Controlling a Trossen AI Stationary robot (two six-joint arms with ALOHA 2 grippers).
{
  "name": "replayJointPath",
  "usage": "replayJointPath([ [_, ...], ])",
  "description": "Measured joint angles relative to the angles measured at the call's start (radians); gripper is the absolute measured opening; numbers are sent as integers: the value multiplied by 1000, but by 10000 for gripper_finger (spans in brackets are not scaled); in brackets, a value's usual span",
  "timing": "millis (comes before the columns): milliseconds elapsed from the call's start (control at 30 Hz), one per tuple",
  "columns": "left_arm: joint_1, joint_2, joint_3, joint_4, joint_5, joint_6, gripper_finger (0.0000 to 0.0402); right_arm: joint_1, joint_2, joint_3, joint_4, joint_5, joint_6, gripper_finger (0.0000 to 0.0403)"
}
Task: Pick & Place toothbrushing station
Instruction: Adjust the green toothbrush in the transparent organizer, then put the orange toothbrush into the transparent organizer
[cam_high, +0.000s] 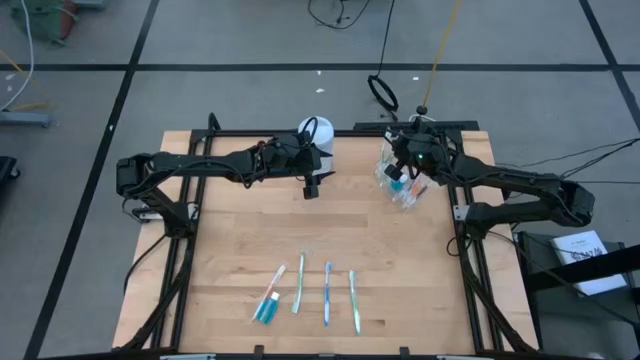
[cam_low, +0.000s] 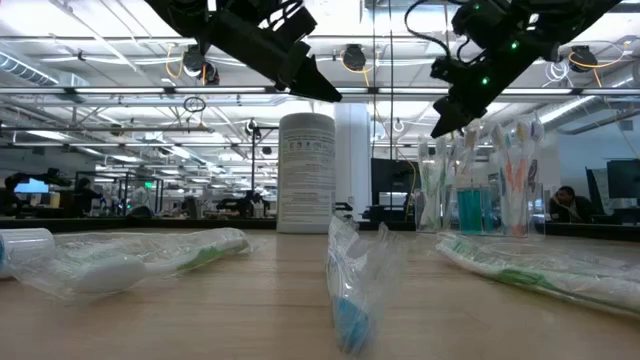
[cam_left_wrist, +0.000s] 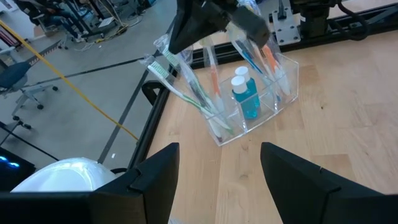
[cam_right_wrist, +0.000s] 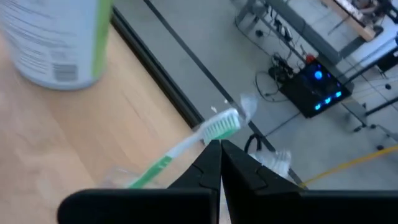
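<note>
A: Four wrapped brushes and one tube lie at the table's near edge in the high view. Station?

B: Holder at far right; right gripper above it, probably to drop a brush in.

A: Low view?

B: Canister stands behind, untouched.

A: Left wrist?

B: Left gripper partly open, empty, waiting beside the canister.

A: Right wrist?

B: Jaws closed; green-white brush passes behind their tips; grip unconfirmed.

A tall white canister stands upright at the wooden table's far edge
</note>
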Motion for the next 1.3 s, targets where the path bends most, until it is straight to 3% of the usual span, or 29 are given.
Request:
replayJointPath([
  [233,-2,-1,0,-32,-3,0,232,101,-117,0,4,-9,29,0],
  [500,-42,-34,1,-223,-4,-27,232,213,-225,-1,9,-331,134,0],
  [667,-103,-74,1,-379,6,-107,232,272,-220,-55,54,-368,167,0],
  [1100,-260,-73,0,-851,59,-797,232,300,-210,-117,172,-366,150,0],
  [1300,-395,-24,-3,-848,97,-1016,232,299,-210,-117,171,-366,194,0],
])
